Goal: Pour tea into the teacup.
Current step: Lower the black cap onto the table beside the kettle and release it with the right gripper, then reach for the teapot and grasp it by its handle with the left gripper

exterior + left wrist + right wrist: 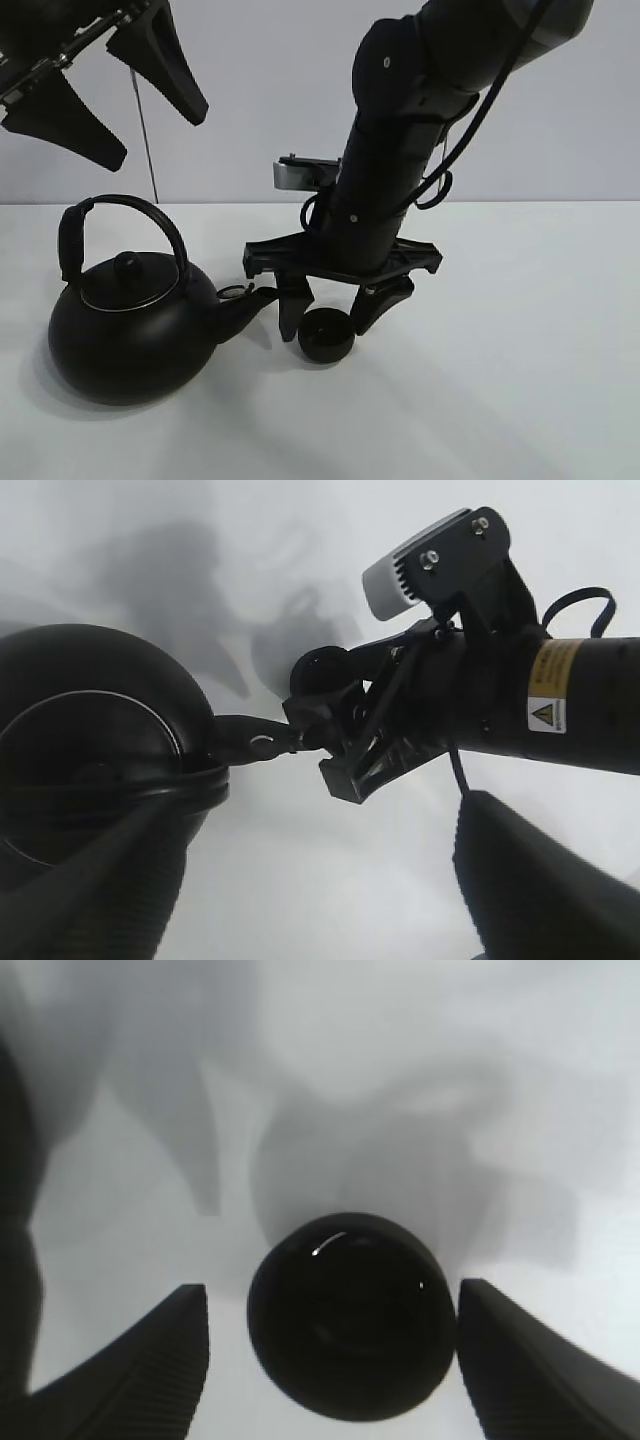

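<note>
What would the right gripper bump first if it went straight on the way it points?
Most likely the table. The right gripper points down, its open jaws either side of the teacup with gaps showing. How near the tips are is unclear.

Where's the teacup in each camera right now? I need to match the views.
Exterior high: teacup on the table, just right of the kettle spout.
Left wrist: teacup just past the kettle spout tip, partly hidden.
Right wrist: teacup between the open fingers, gaps both sides.
Shared landmark: the right gripper straddling it.
</note>
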Available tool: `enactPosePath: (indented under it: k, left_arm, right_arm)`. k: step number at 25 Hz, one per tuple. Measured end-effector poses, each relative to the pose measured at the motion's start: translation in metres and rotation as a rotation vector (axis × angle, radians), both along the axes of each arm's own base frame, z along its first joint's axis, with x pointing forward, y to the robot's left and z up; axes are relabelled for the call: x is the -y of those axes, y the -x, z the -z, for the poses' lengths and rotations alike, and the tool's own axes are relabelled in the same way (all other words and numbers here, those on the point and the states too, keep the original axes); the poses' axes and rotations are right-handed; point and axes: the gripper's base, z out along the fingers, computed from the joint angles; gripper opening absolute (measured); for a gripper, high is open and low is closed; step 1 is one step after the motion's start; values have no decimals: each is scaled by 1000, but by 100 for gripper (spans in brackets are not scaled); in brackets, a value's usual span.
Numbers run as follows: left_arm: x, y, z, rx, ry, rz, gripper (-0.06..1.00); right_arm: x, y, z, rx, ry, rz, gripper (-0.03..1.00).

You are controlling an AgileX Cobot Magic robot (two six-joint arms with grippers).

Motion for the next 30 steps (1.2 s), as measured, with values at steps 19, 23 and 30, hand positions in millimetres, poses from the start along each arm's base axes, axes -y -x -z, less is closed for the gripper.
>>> enactPosePath:
  k: [19,23,30]
  left_arm:
    - [0,0,0,3,0,-2,54]
    - [0,0,0,3,0,-2,54]
    - [0,0,0,3,0,-2,54]
  right_arm:
    - [86,-24,-79,99,-14,174,48]
    - [125,-23,-114,158,-11,252,48]
    - [186,2,-181,288,16,347,48]
